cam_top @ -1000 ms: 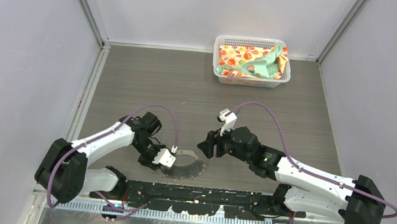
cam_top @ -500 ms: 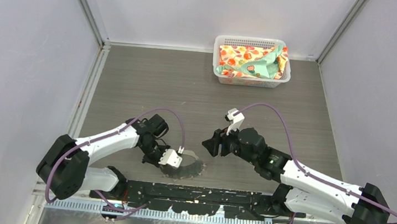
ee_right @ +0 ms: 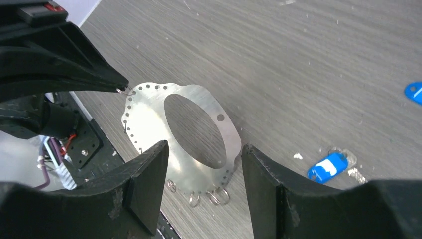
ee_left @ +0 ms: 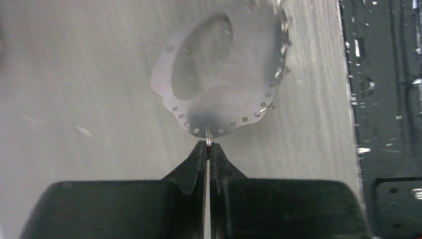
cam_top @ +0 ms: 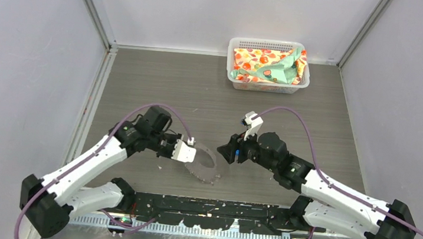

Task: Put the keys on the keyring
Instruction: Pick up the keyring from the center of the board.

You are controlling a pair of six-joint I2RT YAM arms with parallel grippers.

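The keyring (cam_top: pixel 203 164) is a thin silvery oval plate with a big hole, small holes along its rim and little wire loops hanging from it. My left gripper (ee_left: pixel 208 146) is shut on one wire loop at the rim of the keyring (ee_left: pixel 239 99). In the right wrist view the keyring (ee_right: pixel 147 124) lies just ahead, with the left fingers (ee_right: pixel 74 59) pinching its far edge. My right gripper (ee_right: pixel 203 151) is open above the near rim and holds nothing. Two blue keys lie on the table to the right, one (ee_right: pixel 328 166) close and one (ee_right: pixel 414 92) at the frame edge.
A white basket (cam_top: pixel 234 62) holding patterned cloth stands at the back right. A black rail (cam_top: pixel 211 211) runs along the near table edge, just in front of the keyring. White walls close in the table on three sides.
My left gripper closed on the keyring's rim and shifted away from the rail, pulling that edge with it. The right gripper drifted slightly right and stayed open.
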